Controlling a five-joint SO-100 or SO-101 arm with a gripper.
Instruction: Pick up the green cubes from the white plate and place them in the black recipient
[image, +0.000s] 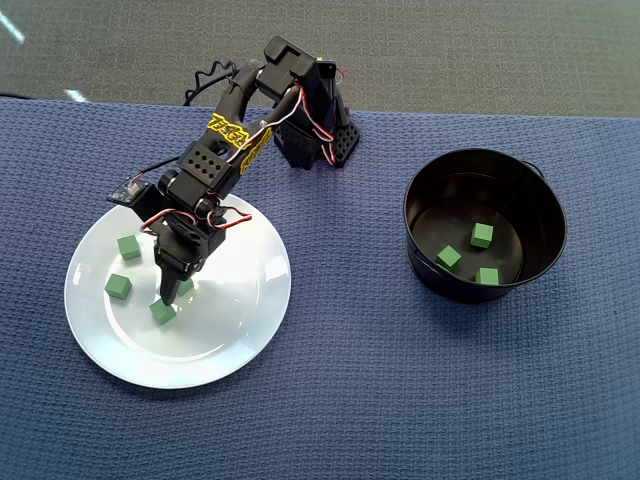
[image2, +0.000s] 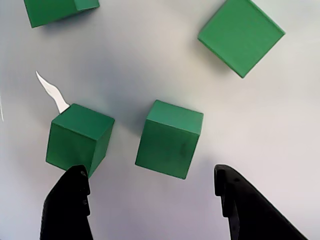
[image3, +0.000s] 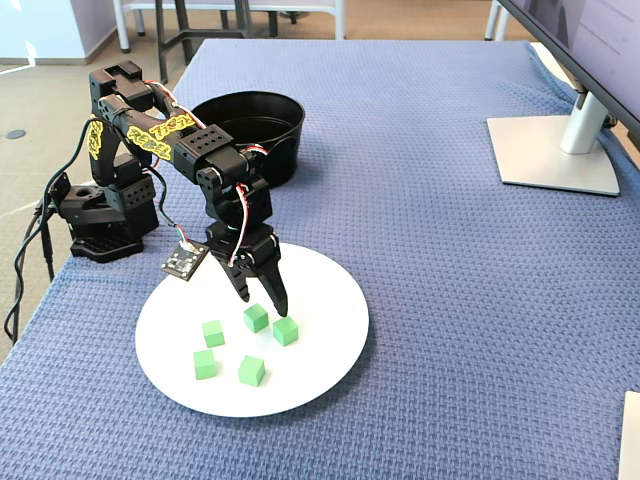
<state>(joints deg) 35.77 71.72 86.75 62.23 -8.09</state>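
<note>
1. Black arm (image3: 160, 140) bent forward from its base at the cloth's edge, reaching down over the white plate (image3: 330, 300).
2. Gripper (image2: 150, 187) spread wide, holding nothing; in the wrist view, two dark fingertips (image2: 67, 200) at the bottom edge, jaws well apart.
3. Five green cubes (image3: 258, 318) on the plate in the fixed view, all loose and apart from one another.
4. In the wrist view, one cube (image2: 170, 139) lying in the gap ahead of the fingertips, a second cube (image2: 79, 139) just above the left fingertip, touching or nearly so; cannot tell which.
5. Two further cubes at the top of the wrist view, one (image2: 55, 10) cut off by the frame, one (image2: 241, 34) at upper right.
6. Seen from overhead, gripper tips low over the plate near a cube (image: 163, 312), two others (image: 128, 246) off to the left in that view.
7. Black recipient (image: 545, 215) standing well apart from the plate on the blue cloth (image: 350, 400), to the right in the overhead view.
8. Three green cubes (image: 482, 235) resting on its shiny floor.
9. Monitor stand (image3: 555, 150) at the far right of the fixed view.
</note>
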